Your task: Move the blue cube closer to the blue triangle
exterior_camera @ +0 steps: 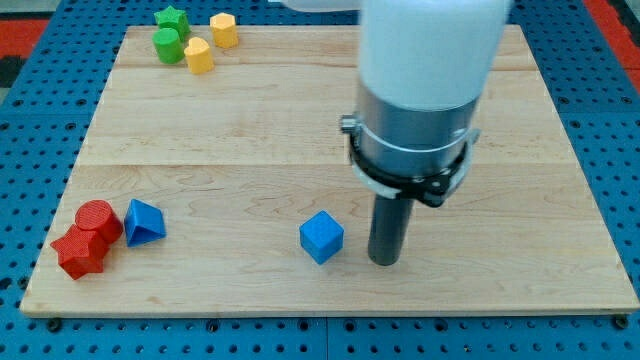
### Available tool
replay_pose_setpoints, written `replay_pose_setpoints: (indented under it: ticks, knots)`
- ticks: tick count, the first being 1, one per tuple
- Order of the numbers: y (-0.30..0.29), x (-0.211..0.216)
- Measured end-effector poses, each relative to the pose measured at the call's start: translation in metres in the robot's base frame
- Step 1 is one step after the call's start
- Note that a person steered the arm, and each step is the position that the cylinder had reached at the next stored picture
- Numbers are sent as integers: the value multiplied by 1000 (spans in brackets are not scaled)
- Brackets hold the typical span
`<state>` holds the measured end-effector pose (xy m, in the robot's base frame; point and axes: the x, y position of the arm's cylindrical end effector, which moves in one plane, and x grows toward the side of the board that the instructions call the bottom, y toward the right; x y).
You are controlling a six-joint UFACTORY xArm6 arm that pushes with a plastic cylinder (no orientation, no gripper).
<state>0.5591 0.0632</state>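
Observation:
The blue cube (321,237) sits on the wooden board near the view's bottom centre. The blue triangle (143,222) lies far to its left, near the board's bottom left. My tip (384,261) rests on the board just to the right of the blue cube, a small gap apart from it. The rod hangs from the arm's large grey and white body (425,90), which hides part of the board's upper right.
A red cylinder (98,222) and a red star (80,251) lie to the blue triangle's left. A green star (172,19), a green cylinder (167,45) and two yellow blocks (199,56) (223,30) cluster at the top left. The board's bottom edge (320,312) is close below.

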Motion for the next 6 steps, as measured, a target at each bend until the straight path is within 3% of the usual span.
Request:
replay_pose_setpoints:
  ticks: [1, 2, 4, 6]
  knots:
    - [-30, -19]
    - [-104, -16]
    - [-115, -1]
    - [-212, 18]
